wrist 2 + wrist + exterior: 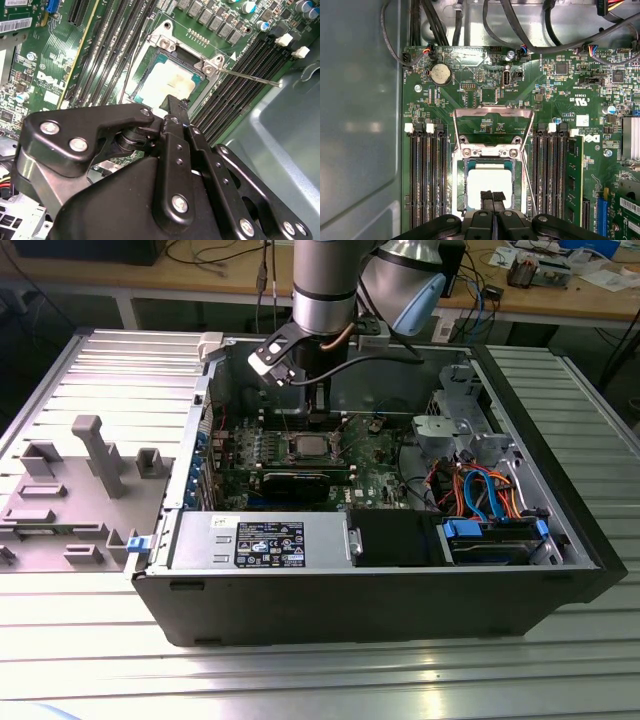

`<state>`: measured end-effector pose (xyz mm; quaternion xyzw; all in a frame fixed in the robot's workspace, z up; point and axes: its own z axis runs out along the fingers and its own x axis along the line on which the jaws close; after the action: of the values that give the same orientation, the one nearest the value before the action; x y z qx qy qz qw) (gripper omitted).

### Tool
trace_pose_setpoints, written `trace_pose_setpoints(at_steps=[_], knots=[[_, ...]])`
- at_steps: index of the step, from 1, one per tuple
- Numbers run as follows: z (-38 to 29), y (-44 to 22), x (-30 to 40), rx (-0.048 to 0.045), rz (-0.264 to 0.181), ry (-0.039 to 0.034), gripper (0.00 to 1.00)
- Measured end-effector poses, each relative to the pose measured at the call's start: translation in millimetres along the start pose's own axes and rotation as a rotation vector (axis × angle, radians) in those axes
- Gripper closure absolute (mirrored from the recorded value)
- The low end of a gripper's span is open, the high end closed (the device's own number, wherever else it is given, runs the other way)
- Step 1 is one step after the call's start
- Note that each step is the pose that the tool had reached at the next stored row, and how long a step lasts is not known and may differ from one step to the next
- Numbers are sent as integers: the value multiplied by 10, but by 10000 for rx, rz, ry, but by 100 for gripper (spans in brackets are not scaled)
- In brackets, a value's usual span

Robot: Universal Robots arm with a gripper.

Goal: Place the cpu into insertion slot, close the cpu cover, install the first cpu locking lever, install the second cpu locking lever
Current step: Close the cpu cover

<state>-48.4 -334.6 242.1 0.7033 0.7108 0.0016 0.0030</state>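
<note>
The cpu (489, 181) lies flat inside the socket (461, 200) on the green motherboard (560, 100), its pale metal top facing up. The gripper (492, 196) stands straight over the socket. Its two black fingers are pressed together with nothing between them, and the tips sit above the chip's near edge (whether they actually touch the metal I cannot tell). The cpu cover (492, 111) is swung open. It tilts up from its hinge on the side of the socket that faces the coin cell (440, 74), so the green board shows through its square window. A thin locking lever (250, 77) sticks out from one corner of the socket and crosses the black memory slots (225, 100) just beside it. More slots of the same kind flank the socket on its other side. In the exterior view the arm (325, 285) reaches down into the open computer case (400, 590), ending just above the socket
</note>
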Motion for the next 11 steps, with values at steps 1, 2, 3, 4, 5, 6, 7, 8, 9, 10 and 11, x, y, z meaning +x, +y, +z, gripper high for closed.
trace_pose_setpoints(at_steps=[1, 2, 3, 4, 5, 6, 7, 8, 9, 10, 11], knots=[[-3, 0, 0, 0, 0, 0, 89], [-7, 0, -1, 2, 0, -3, 89], [-12, 0, -1, 1, 0, -1, 89], [-19, 0, -1, 0, 0, -1, 89], [-24, 0, -1, 1, 0, -1, 89], [-34, 0, -1, 0, 0, -1, 89], [-42, 0, -1, 1, 0, 0, 89], [-44, 0, 0, 0, 0, 2, 89], [-46, 0, 0, 0, 0, 1, 89], [-48, 0, -1, 1, 0, -1, 89], [-51, 0, -1, 1, 0, -4, 89]])
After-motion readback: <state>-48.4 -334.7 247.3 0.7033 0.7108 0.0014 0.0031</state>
